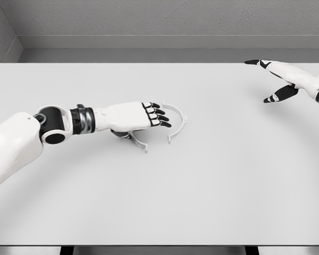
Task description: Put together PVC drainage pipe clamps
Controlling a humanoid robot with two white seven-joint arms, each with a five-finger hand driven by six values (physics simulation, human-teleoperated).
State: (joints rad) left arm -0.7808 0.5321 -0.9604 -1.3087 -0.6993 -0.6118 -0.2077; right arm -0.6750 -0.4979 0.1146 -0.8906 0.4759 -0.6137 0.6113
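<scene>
Two clamp halves: both white, lying on the bench (159, 202) a little left of the middle.
Right clamp half (176, 118): a thin curved arc just right of the left hand's fingertips, bulging to the right, its ends toward the far left and near; long axis runs roughly far to near.
Left clamp half (138, 141): mostly hidden under the left hand; a curved strip shows below the palm, its free end pointing near and right.
Left hand (133, 117): reaches in from the left, palm down, over the left clamp half; fingers (158, 117) extended toward the right clamp half, relaxed; contact with either part cannot be told.
Right hand (279, 79): far right, above the bench, well apart from the clamp halves, fingers spread, holding nothing.
</scene>
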